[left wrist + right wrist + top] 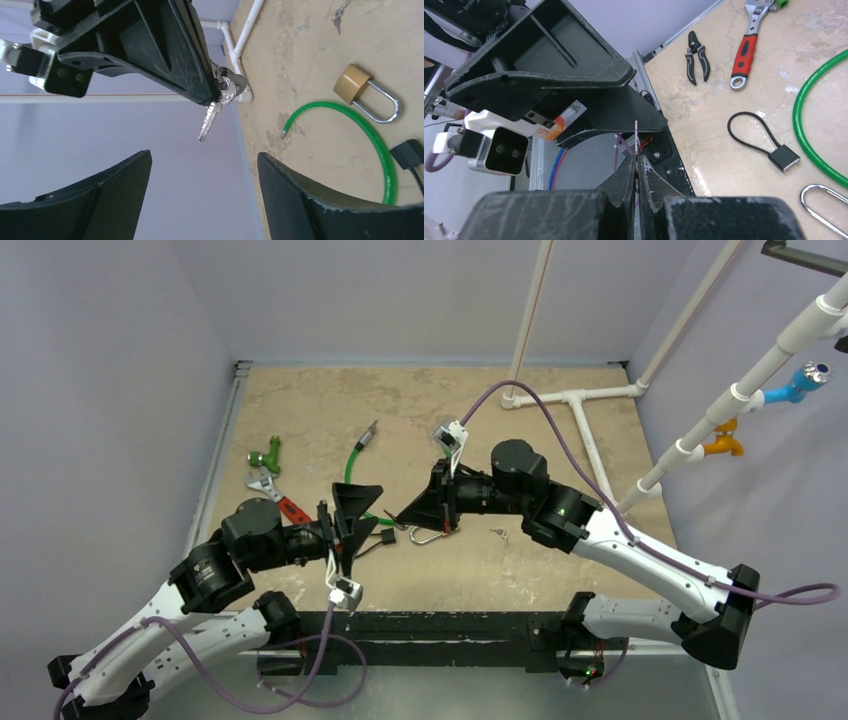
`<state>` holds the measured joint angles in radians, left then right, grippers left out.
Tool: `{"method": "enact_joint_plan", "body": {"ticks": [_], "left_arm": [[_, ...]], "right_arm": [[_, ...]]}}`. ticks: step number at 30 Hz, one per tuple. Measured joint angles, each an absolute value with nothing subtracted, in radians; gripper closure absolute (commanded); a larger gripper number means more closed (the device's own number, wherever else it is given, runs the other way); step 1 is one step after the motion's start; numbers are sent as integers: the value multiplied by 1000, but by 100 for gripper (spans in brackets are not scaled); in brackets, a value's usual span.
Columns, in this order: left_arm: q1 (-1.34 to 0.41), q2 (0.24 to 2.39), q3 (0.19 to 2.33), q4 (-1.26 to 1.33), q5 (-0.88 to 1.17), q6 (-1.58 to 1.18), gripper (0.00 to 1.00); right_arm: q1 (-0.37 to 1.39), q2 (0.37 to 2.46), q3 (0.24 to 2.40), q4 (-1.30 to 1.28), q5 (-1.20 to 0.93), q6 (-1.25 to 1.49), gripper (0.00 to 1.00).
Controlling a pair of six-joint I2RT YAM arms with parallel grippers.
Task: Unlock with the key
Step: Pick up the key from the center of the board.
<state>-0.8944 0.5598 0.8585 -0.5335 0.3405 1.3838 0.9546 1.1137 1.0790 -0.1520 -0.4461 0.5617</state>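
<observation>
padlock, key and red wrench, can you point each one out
padlock [353, 83], left wrist view, on its brass body
key [209, 121], left wrist view, middle of the blade
wrench [746, 53], right wrist view, on the red handle

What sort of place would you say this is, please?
Most likely a robotics lab test bench: a walled-in tabletop, a white pipe frame standing on it, and practice items such as a red-handled wrench and a brass padlock.
</observation>
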Motion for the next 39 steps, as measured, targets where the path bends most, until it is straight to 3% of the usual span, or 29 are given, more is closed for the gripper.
{"method": "enact_joint_plan", "body": {"ticks": [6,23,27,32,39], "left_arm": [[-928,503,795,-443,327,1478,40],[-972,441,704,-293,316,1601,44],[-984,437,702,-274,308,1613,57],[-1000,427,681,-253,305,1636,63],[-1017,427,668,-236,297,1657,83]], "right_arm": [[955,1114,1079,-114,-465,583,100],[955,1142,1079,-25,-525,630,100],[955,1145,1079,-14,-529,639,100],[955,1145,1079,3,-538,649,100],[955,1145,1077,23,-543,656,100]]}}
